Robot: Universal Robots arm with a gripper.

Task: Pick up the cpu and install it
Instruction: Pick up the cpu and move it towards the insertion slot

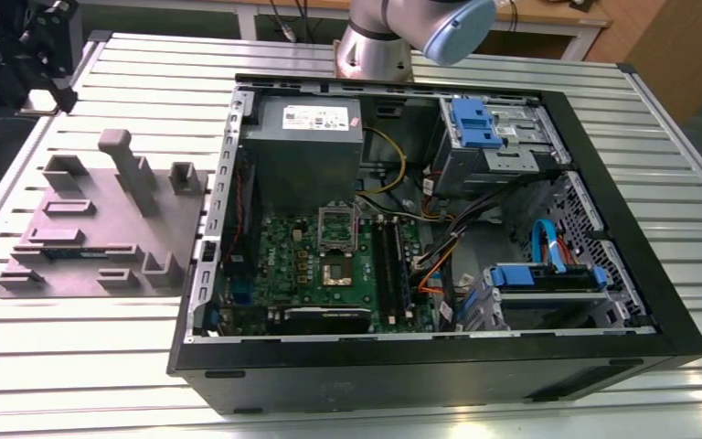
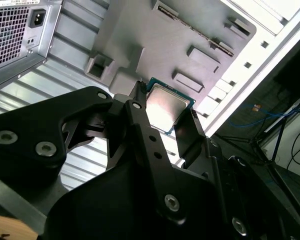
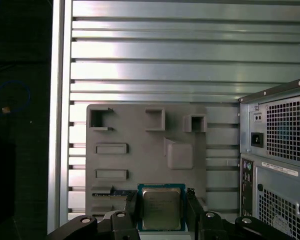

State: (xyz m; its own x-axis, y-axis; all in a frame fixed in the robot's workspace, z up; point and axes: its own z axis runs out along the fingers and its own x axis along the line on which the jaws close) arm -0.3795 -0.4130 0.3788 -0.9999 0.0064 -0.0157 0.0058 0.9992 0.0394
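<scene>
- cpu (image 3: pixel 161 209): silver top faces the camera and a green edge shows. In both wrist views it sits between the two black fingers of the gripper (image 3: pixel 161 199), whose jaws are clamped on its opposite edges.
- The chip hangs in the air, well apart from the grey fixture tray (image 3: pixel 140 145) behind it.
- Step, as I read it: the carry. The chip is in hand and not yet at the board.
- In the exterior view the motherboard (image 1: pixel 281 261) lies flat inside the open computer case (image 1: pixel 424 370). The socket (image 1: pixel 334 271) is mid-board, and its frame seems tipped up toward the power supply (image 1: pixel 304 137).
- You grip thin edges only, so travel slowly and smoothly. A jolt could likely slip the chip out.
- Hold the chip flat, parallel to the board.
- Cross the case wall high.
- Loose cables (image 1: pixel 449 245) lie near the socket on the exterior view's right, so give them room.
- The corner mark on the chip is too small to tell.
</scene>
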